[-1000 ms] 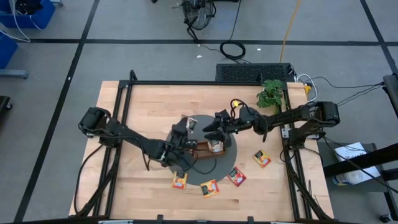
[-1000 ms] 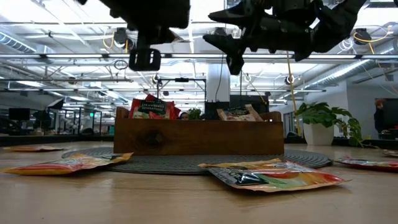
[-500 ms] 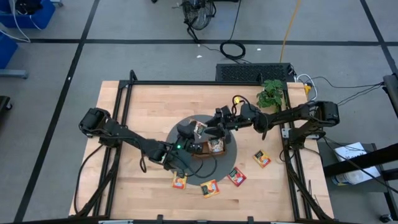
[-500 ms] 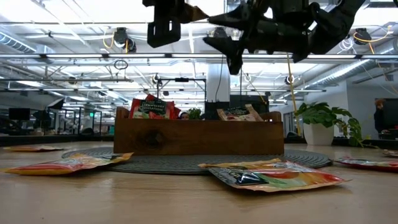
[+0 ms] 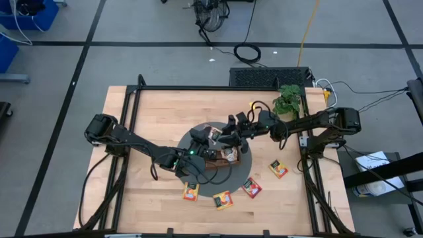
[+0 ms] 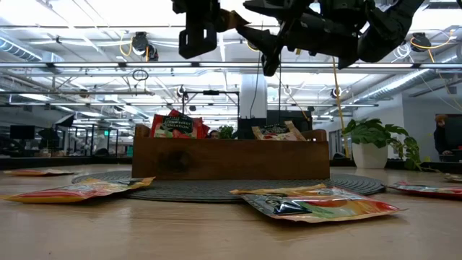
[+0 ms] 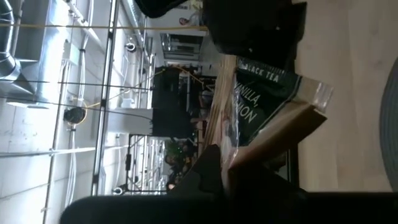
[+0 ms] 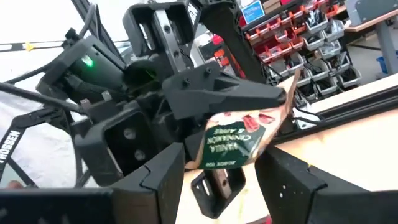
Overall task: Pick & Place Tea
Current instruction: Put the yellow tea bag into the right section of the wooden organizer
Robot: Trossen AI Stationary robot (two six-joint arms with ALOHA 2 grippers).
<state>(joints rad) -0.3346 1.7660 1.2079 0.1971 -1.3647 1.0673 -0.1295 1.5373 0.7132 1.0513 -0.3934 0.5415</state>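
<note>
Left pincer (image 5: 210, 137) raised, gripping packet (image 8: 239, 144)

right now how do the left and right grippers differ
The left gripper is shut on a tea packet; the right gripper is open and holds nothing. The left reaches in from the table's left side, the right from its right side. Both hover above the wooden tray, close together, with the packet between the right gripper's fingers.
</note>
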